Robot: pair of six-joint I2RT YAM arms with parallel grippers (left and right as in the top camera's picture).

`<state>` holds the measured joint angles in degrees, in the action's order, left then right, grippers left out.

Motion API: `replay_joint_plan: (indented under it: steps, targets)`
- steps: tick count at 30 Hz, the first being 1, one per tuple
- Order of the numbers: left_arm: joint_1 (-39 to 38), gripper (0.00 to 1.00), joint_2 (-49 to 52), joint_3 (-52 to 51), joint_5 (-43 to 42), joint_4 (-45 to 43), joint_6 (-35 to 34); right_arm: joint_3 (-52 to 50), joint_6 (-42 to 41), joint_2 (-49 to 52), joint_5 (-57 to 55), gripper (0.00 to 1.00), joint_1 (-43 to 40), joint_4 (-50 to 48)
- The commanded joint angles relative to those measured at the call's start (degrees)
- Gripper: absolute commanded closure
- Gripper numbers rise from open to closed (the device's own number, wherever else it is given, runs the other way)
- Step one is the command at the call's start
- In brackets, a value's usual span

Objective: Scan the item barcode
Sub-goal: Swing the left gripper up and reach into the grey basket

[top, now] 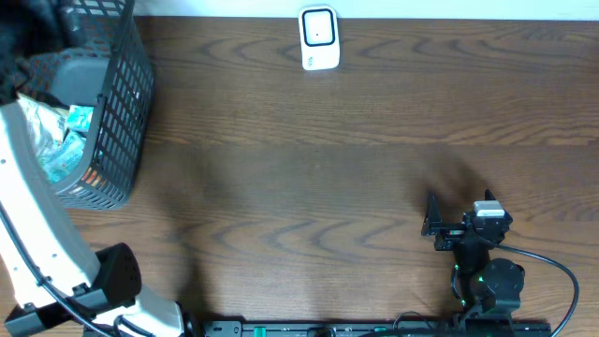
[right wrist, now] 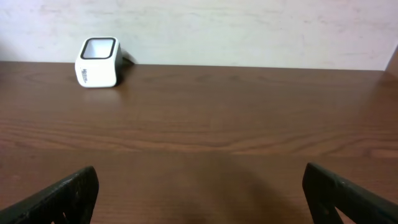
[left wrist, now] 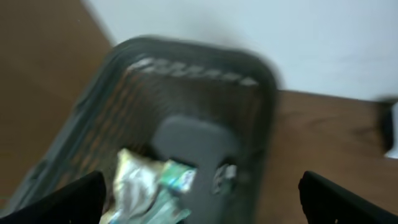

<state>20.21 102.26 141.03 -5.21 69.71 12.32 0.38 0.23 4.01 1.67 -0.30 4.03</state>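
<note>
Our empty left gripper (left wrist: 202, 191) gapes over the basket (left wrist: 261, 68) to take a foil packet (left wrist: 134, 180); our right gripper (right wrist: 199, 186) rests open, empty

Table (top: 328, 140): dark brown, with lighter wavy wood grain. Basket (top: 122, 122): black open grid mesh, with a grey panel inside. Packets (top: 58, 140) in the basket: crinkled silver foil and teal. Barcode scanner (top: 319, 39): white shell, its window outlined in black. Left arm (top: 28, 206): white casing, black joint. Right arm (top: 487, 271): black, with 1 white-and-grey block and small green lights. Wall (right wrist: 249, 31): off-white, faintly mottled.
</note>
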Motion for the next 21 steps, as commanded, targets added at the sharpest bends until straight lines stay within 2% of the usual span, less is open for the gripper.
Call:
replay_joint_plan:
  steps: [1,9,14,17,21]
  targets:
    - [2.36,0.02,-0.02,-0.17,2.86,0.02,0.96,-0.07,-0.59,-0.24,-0.04,0.01,-0.26,0.24]
    - [8.0,0.02,3.19,-2.08,3.32,-0.22,1.97,-0.07,-0.59,-0.24,-0.04,0.01,-0.26,0.24]
    - [9.75,0.03,5.53,-8.81,3.26,-1.11,9.84,-0.07,-0.59,-0.24,-0.04,0.01,-0.26,0.24]
    - [9.73,0.02,6.88,-16.06,3.63,-1.66,20.0,-0.07,-0.59,-0.24,-0.04,0.01,-0.26,0.24]
    - [9.81,0.02,8.68,-23.45,17.97,-2.8,22.21,-0.07,-0.59,-0.24,-0.04,0.01,-0.26,0.24]
